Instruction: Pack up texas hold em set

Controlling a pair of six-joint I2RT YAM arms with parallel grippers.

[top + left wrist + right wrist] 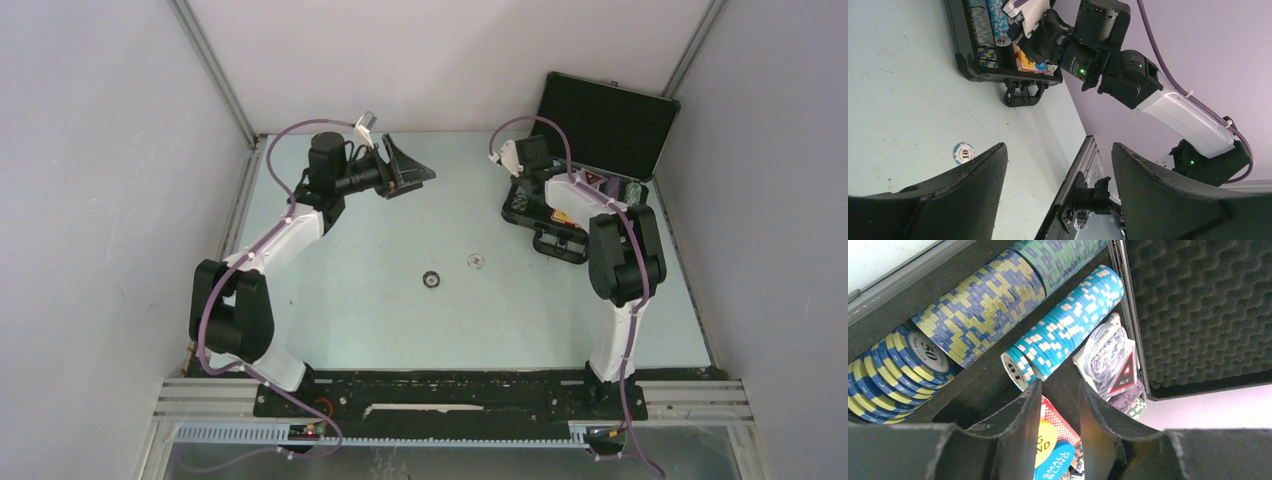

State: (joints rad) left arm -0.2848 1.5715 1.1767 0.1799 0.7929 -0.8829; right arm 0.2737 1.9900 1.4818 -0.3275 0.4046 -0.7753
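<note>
The black silver-trimmed briefcase (pixel 603 122) stands open at the back right, lid up. My right gripper (pixel 528 196) hangs over its tray, jaws slightly apart and empty (pixel 1060 396). Below it lie rows of blue-yellow chips (pixel 978 305), light blue chips (pixel 1068 320) and green chips (pixel 1063 255). A red card deck (pixel 1062 421), a yellow disc (pixel 1044 442), a blue "small blind" disc (pixel 1057 462) and a triangular "all in" token (pixel 1124 377) also lie there. Two loose chips (pixel 432 279) (pixel 477 261) lie mid-table; one reads 10 (pixel 963 153). My left gripper (pixel 415 176) is open and empty, raised at the back centre.
The case handle (pixel 560 245) faces the near side of the table. Grey walls close in the left, back and right. The foam-lined lid (pixel 1198 305) rises behind the tray. A black rail (pixel 450 395) runs along the near edge.
</note>
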